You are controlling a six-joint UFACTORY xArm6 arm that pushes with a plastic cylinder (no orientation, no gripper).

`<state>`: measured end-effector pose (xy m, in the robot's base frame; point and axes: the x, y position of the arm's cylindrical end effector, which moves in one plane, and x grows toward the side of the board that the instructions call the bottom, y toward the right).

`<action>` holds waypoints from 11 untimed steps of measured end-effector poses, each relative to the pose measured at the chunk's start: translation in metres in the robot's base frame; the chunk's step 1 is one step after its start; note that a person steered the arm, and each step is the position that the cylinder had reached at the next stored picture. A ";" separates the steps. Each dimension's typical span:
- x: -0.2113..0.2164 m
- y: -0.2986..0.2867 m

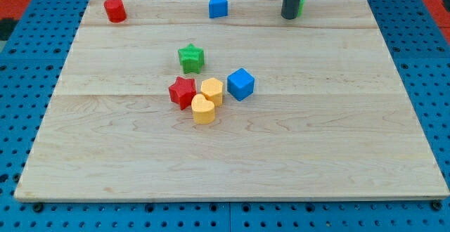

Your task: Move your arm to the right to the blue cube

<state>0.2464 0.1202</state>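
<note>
Rod end first: my tip [290, 17] stands on the wooden board [337, 147] close to its far edge, at about one o'clock from the board's centre. This arm carries no fingers, so nothing is clenched, released or grasped; the dark rod simply rests its lower end on the wood.

Just behind the rod, at its three o'clock side, a sliver of a green block [300, 5] shows. Most of it is hidden, so its shape cannot be judged, and contact with the rod is likely but not certain.

Task item: the blue cube [240, 84] sits near the board's centre, at roughly seven o'clock from my tip and well apart from it. It stands just beside a cluster of four blocks. A yellow hexagonal block [212, 91] lies at its nine o'clock, very near or touching. A yellow heart [203, 110] lies at the cube's eight o'clock, touching the hexagonal block. A red star [182, 92] sits at the cluster's nine o'clock side, against both yellow pieces. A green star [190, 58] stands at the red star's twelve o'clock, slightly apart.

Far edge: a red cylinder [114, 10] at eleven o'clock of the board, and a blue house-shaped block [218, 5] at twelve o'clock, at nine o'clock from my tip.
</note>
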 end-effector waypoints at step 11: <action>0.092 0.027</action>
